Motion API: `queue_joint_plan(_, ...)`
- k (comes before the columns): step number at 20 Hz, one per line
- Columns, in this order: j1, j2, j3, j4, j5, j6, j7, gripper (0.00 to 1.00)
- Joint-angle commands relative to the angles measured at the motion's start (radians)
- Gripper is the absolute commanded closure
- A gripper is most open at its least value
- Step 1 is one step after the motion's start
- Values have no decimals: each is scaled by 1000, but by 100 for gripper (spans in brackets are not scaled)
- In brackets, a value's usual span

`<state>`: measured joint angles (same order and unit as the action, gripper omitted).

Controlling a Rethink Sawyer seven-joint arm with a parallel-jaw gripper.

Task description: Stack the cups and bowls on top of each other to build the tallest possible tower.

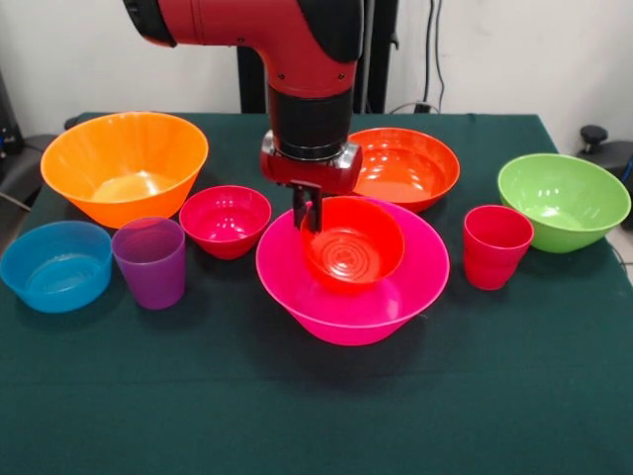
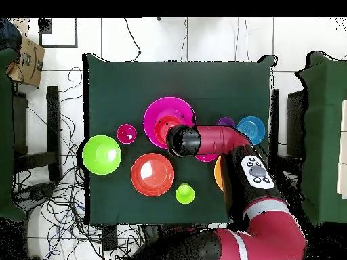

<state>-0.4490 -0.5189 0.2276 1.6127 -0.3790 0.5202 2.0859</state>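
Note:
My gripper comes straight down over the wide pink bowl. Its fingers are closed over the far-left rim of a small orange bowl, which sits tilted inside the pink bowl. In the overhead view the arm hides the gripper; the pink bowl and the small orange bowl show beside it. Standing apart are a small red bowl, a blue bowl, a purple cup, a red cup and a lime green cup, which the front view does not show.
A large yellow-orange bowl stands at the back left. A medium orange-red bowl is just behind the pink bowl. A green bowl stands at the right. The green cloth stretches in front of the pink bowl.

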Motion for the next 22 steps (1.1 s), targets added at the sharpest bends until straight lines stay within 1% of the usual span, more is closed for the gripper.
queue_joint_plan(1,21,25,74,-64,-84,-75,-86,100)
queue_joint_plan(2,24,25,71,-65,-86,-81,-81,0)
queue_joint_plan(11,38,24,56,-56,-78,-83,-63,0)
queue_joint_plan(13,42,24,53,-48,-79,-93,-58,0)
queue_joint_plan(16,58,33,40,-58,-93,-140,-40,0)
queue_joint_plan(20,66,24,38,-48,-88,-144,-35,0)
queue_joint_plan(22,67,5,43,-34,-77,-127,-40,0)
